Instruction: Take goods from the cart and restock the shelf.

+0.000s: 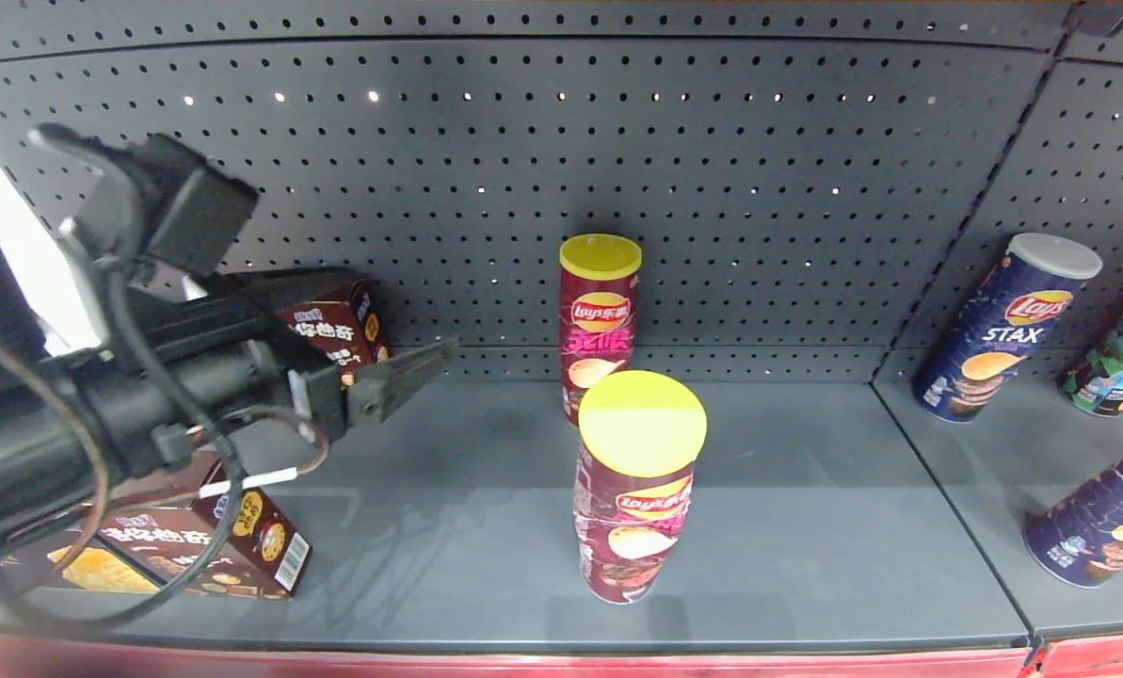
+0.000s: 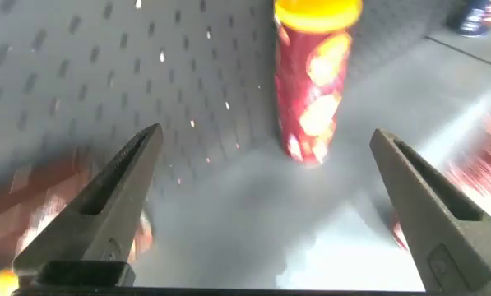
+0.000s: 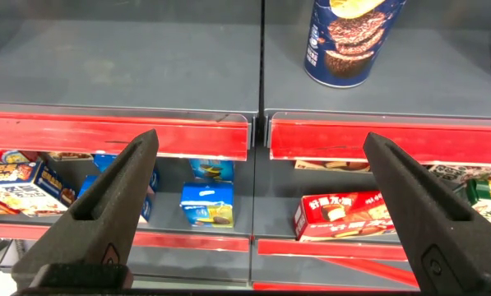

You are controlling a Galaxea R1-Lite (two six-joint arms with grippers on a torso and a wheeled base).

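Observation:
Two red chip cans with yellow lids stand upright on the grey shelf point(image 1: 806, 527), one at the back point(image 1: 600, 320) and one near the front edge point(image 1: 638, 490). My left gripper point(image 1: 401, 369) hangs over the shelf's left part, left of both cans, open and with nothing in it. In the left wrist view its fingers point(image 2: 105, 205) stand wide apart, with the back can point(image 2: 315, 78) ahead between them. A brown biscuit box point(image 1: 340, 325) stands just behind that gripper. My right gripper point(image 3: 266, 205) is open and faces the lower shelves.
Another brown biscuit box point(image 1: 203, 551) lies at the shelf's front left, under my left arm. Blue cans point(image 1: 1003, 330) stand upright in the bay to the right. A blue can point(image 3: 352, 41) stands above red price rails point(image 3: 146, 136); small boxes point(image 3: 344, 215) sit below.

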